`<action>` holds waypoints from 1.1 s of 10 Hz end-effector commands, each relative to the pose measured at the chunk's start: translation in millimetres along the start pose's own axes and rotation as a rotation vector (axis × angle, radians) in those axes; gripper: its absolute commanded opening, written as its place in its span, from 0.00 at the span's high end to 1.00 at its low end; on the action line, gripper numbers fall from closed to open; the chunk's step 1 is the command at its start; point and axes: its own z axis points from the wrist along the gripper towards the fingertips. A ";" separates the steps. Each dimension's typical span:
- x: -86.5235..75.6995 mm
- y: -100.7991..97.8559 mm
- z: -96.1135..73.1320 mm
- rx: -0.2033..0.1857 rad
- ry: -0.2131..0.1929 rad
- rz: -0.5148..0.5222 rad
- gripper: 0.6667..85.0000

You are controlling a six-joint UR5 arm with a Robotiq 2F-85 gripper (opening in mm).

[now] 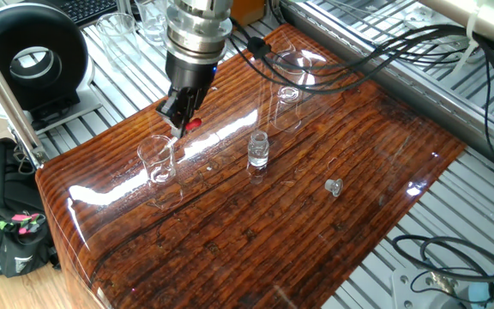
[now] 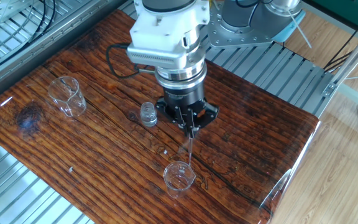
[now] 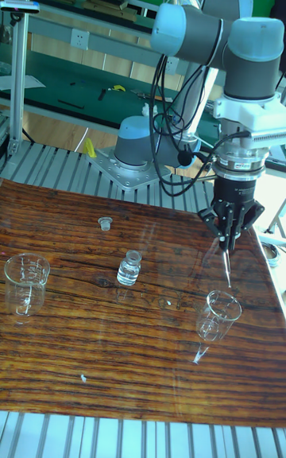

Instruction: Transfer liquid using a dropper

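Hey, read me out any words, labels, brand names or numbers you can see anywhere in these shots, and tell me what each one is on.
None can be read.
Gripper, dropper, small bottle and both beakers: no lettering shows.
Any graduation marks on the beakers are too small to tell.
Black bag: a coloured pattern, no readable text.

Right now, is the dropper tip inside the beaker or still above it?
Above it. In the tall fixed view the dropper hangs from the end effector, its tip just over the beaker rim.
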 end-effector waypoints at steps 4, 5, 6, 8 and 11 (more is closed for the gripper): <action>-12.6 -5.2 13.0 -0.020 0.046 0.109 0.99; -17.5 -4.7 16.3 -0.027 0.044 0.113 0.99; -20.2 -6.4 18.2 -0.025 0.043 0.112 0.99; -24.4 -7.4 18.2 -0.021 0.027 0.111 0.99; -26.6 -7.2 26.4 -0.030 0.052 0.111 0.99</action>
